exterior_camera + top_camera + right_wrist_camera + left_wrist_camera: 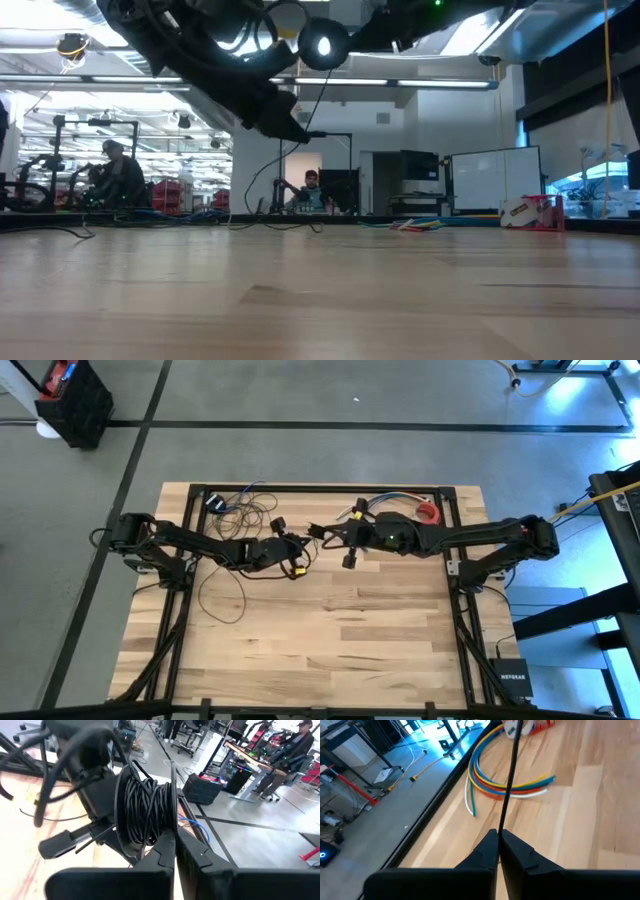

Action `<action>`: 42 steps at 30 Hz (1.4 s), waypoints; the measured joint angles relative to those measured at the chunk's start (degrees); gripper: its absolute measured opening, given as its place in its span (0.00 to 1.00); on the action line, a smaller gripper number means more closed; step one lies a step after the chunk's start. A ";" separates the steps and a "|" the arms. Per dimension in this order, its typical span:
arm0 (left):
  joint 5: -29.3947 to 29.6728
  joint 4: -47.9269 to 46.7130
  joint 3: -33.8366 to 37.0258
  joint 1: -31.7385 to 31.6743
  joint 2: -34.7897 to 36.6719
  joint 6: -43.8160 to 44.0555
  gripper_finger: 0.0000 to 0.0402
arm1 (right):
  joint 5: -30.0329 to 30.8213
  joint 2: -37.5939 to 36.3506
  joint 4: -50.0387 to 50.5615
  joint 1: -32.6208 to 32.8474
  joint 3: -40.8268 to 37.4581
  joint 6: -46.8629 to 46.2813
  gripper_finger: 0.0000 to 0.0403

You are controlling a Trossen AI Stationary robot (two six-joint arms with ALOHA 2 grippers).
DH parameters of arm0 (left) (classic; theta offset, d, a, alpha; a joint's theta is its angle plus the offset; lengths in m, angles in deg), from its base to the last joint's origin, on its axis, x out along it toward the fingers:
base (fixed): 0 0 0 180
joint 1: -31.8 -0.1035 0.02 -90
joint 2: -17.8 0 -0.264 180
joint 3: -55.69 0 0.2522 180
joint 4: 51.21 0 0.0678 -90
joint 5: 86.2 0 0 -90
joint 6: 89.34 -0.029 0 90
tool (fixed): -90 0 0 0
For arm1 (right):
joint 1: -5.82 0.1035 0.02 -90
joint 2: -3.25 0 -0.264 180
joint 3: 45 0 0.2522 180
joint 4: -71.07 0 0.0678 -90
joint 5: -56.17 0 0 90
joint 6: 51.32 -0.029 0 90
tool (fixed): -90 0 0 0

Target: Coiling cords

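Two dark arms meet above the far middle of the light wooden table (330, 630); the left gripper (498, 840) has its fingers pressed together on a taut strand of the thin dark brown-black cord (507, 785), which runs away over the tabletop; the right gripper (175, 837) is likewise pinched closed on the rim of a black spool wound with many turns of the same cord; the spool hangs between the two grippers, clear of the wood; loose loops of cord (235, 510) trail over the far left of the table; a short bundle of multicoloured wires (495, 785) lies near the far edge.
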 joint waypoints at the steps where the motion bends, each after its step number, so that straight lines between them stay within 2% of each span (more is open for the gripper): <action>1: 0.02 -0.54 0.00 -0.06 0.00 -0.15 0.02 | 0.06 -0.18 -0.16 0.45 0.00 0.01 0.02; 11: 0.32 -5.25 0.02 -0.94 -0.02 -0.26 0.02 | 0.18 -3.50 1.93 2.02 0.10 1.31 0.02; 16: 3.21 -7.25 0.15 -1.82 0.78 -1.32 0.01 | -1.54 -3.51 5.34 1.97 0.13 1.45 0.02; 20: 4.22 -8.49 0.28 -3.11 5.59 -1.88 0.01 | -2.15 -2.97 6.31 2.00 0.36 3.10 0.02; 24: 4.66 -8.30 0.33 -4.54 13.37 -1.71 0.01 | -2.51 -1.57 5.63 2.01 0.46 4.99 0.02; 30: 3.91 -8.40 0.31 -5.50 24.63 -0.60 0.01 | 5.20 3.21 4.69 1.65 0.87 10.30 0.02; 33: 1.40 -8.88 0.28 -5.50 28.09 0.63 0.00 | 9.29 5.95 4.48 0.91 2.86 10.27 0.02; 37: -3.25 -9.11 0.26 -4.68 29.18 3.31 0.00 | 11.41 10.01 4.49 -0.80 4.45 9.78 0.02; 42: -6.14 -7.42 0.26 -2.63 26.37 6.39 0.01 | 17.71 15.12 4.06 -3.11 6.80 6.79 0.02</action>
